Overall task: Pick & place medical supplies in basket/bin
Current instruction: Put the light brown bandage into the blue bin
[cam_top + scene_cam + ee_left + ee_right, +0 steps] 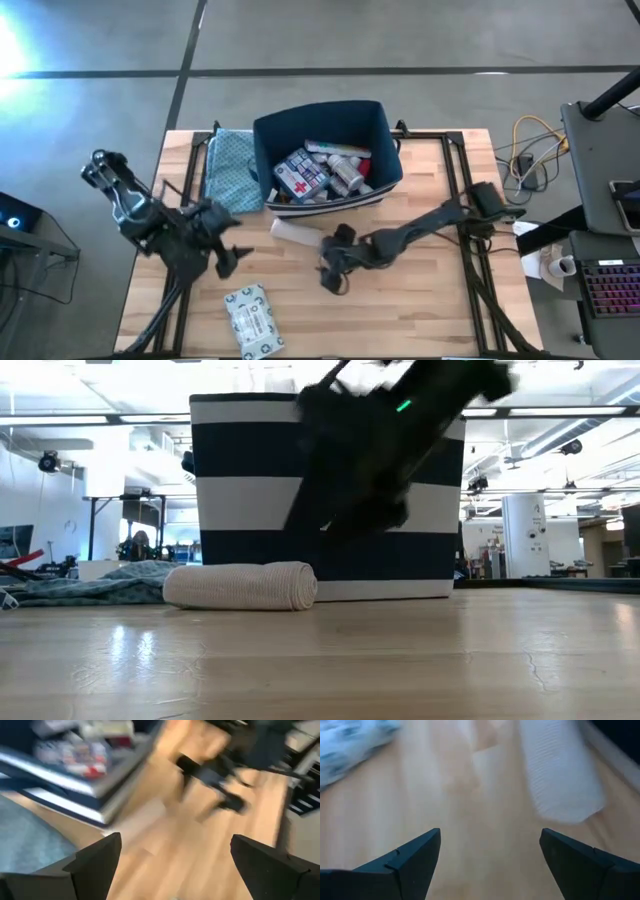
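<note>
The navy bin (pixel 390 150) stands at the table's far middle and holds a first-aid box with a red cross (pixel 298 176) among bottles and tubes. A white ribbed roll (pixel 295 232) lies on its side on the wood just in front of the bin, also seen as the roll (pixel 240 585) and the roll (pixel 560 780). A grey-white printed packet (pixel 250 320) lies flat near the near edge. My right gripper (pixel 332 278) hovers open just right of and nearer than the roll, touching nothing. My left gripper (pixel 235 258) is open above bare wood, left of the roll.
A blue patterned cloth (pixel 228 170) lies crumpled against the bin's left wall. Bare wood stretches over the table's near right part (pixel 420 310). The right arm (pixel 390 450) crosses in front of the striped bin wall (pixel 240 480) in the low view.
</note>
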